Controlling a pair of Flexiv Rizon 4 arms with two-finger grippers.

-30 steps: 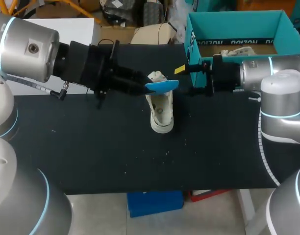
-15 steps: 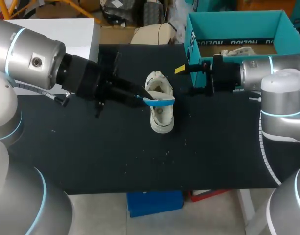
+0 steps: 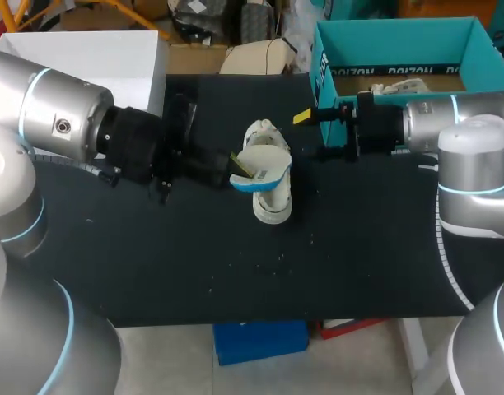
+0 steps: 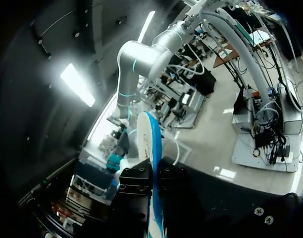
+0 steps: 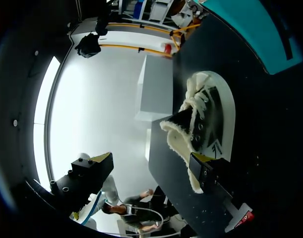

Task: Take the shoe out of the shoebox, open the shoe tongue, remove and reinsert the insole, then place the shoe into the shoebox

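A white shoe (image 3: 273,202) stands upright on the black table (image 3: 194,255), its toe toward the back edge. My left gripper (image 3: 238,167) is shut on a white insole with a blue underside (image 3: 264,167), held tilted over the shoe's opening. In the left wrist view the insole (image 4: 150,141) stands edge-on between the black fingers of that gripper (image 4: 152,179). My right gripper (image 3: 311,134) hangs open to the right of the shoe, in front of the teal shoebox (image 3: 384,37). Its wrist view shows the shoe (image 5: 208,116) ahead of the open gripper (image 5: 151,159), nothing between the fingers.
The shoebox stands open at the table's back right with the other shoe inside it. A white box (image 3: 87,49) sits at the back left corner. The left arm's body spans the table's left half.
My left gripper has brought the insole down from above the shoe's tongue onto the shoe's opening and tilted it, white face up. The right arm has kept still.
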